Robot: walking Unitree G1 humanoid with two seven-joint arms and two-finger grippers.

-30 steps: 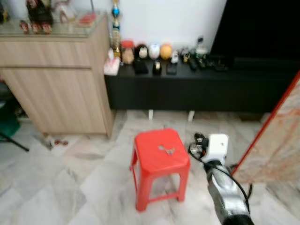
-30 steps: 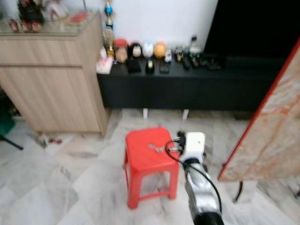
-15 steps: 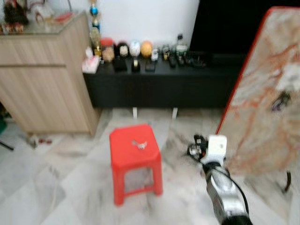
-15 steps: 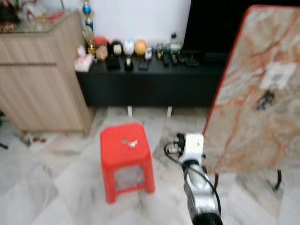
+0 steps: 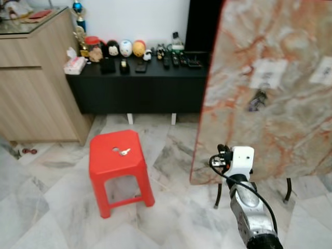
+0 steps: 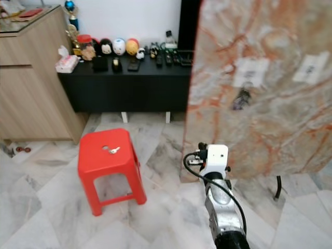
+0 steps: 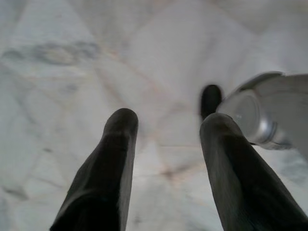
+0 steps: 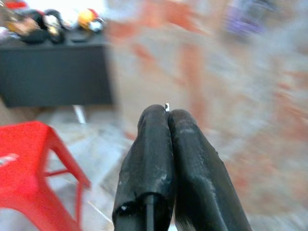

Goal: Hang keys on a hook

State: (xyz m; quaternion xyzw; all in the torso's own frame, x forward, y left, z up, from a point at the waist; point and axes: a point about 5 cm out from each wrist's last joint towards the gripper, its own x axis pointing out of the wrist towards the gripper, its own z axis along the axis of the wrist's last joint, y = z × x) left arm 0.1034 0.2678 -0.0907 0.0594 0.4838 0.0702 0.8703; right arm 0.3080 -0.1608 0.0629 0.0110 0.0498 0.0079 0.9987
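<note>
- Keys (image 5: 123,151) lay on top of a red plastic stool (image 5: 118,171), near middle of seat, small & silvery.
- A tiny bright bit (image 8: 166,107) showed at tips of right gripper (image 8: 166,115); fingers pressed together, closed. Couldn't tell what the bit was.
- Right arm (image 5: 249,207) reached fwd from about 5 o'clock of head view, white wrist block up front, black cable looped beside it. It sat to the right of stool, well apart from it.
- Marble-pattern board (image 5: 270,93), red edge, stood on thin dark legs at 2 o'clock, just beyond right wrist. Two pale label-like patches on it; a dark bunch (image 5: 257,99) hung below one patch – looked like keys on a hook, too small to be sure.
- Left gripper (image 7: 166,125) pointed down at pale marble floor (image 7: 72,57), fingers spread apart, nothing between them. A silver rounded part w/ a dark tip sat beside one finger.
- Low black cabinet (image 5: 140,85) against wall at 12 o'clock, w/ row of small figures, remotes & bottles on top.
- Wooden cupboard (image 5: 36,88) at 10 o'clock, just left of black cabinet; tissue pack at the black cabinet's near end.
- Floor tiles grey-veined white all around the stool.
</note>
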